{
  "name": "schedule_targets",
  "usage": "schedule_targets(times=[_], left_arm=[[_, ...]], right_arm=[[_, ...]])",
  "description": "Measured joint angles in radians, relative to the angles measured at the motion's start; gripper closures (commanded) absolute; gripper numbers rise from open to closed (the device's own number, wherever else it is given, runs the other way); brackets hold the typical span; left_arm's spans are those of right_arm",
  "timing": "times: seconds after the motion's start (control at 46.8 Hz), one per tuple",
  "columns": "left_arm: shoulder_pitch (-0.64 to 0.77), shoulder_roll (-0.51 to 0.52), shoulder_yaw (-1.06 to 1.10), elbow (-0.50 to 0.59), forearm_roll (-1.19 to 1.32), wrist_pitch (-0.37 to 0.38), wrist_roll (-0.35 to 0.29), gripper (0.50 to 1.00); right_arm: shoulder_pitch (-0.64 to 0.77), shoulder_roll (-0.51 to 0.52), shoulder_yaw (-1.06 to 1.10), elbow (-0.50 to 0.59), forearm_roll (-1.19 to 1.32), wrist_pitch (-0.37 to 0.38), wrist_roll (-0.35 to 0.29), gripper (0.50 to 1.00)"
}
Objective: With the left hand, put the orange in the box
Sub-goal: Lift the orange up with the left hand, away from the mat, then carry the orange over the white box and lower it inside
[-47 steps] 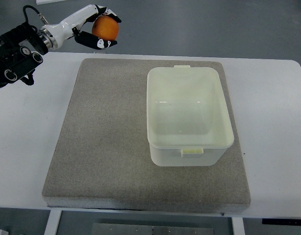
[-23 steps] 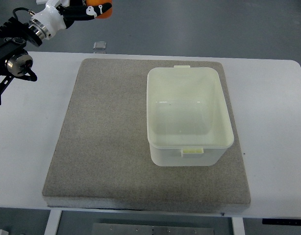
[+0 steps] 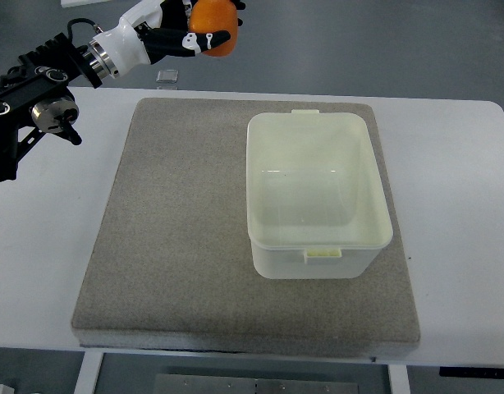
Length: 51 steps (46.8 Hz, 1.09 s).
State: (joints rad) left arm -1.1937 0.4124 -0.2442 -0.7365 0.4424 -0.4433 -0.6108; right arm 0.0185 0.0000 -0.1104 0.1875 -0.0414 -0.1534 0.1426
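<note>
Left hand (image 3: 189,25) fingers wrapped around round orange fruit (image 3: 215,18); empty translucent white plastic box (image 3: 316,193) sits right of it and nearer the robot (right arm unseen).

Orange (image 3: 214,31) top (and 1 fingertip) cut by upper edge.

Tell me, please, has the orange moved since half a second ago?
Yes. The orange, held in the left hand, has shifted right towards the box and sits slightly lower in view.
</note>
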Motion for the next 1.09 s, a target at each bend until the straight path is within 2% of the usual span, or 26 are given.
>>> schedule_targets(times=[0.256, 0.385, 0.919, 1.09], left_arm=[[0.021, 0.002, -0.011, -0.167, 0.273, 0.013, 0.0, 1.0], [0.023, 0.009, -0.015, -0.212, 0.309, 0.014, 0.0, 1.0], [0.023, -0.015, 0.0, -0.253, 0.357, 0.023, 0.0, 1.0], [0.029, -0.015, 0.001, -0.258, 0.452, 0.038, 0.0, 1.0]], right_arm=[[0.0, 0.0, 0.0, 0.0, 0.0, 0.0, 0.0, 0.568], [0.0, 0.0, 0.0, 0.0, 0.0, 0.0, 0.0, 0.568], [0.0, 0.0, 0.0, 0.0, 0.0, 0.0, 0.0, 0.568], [0.0, 0.0, 0.0, 0.0, 0.0, 0.0, 0.0, 0.568]])
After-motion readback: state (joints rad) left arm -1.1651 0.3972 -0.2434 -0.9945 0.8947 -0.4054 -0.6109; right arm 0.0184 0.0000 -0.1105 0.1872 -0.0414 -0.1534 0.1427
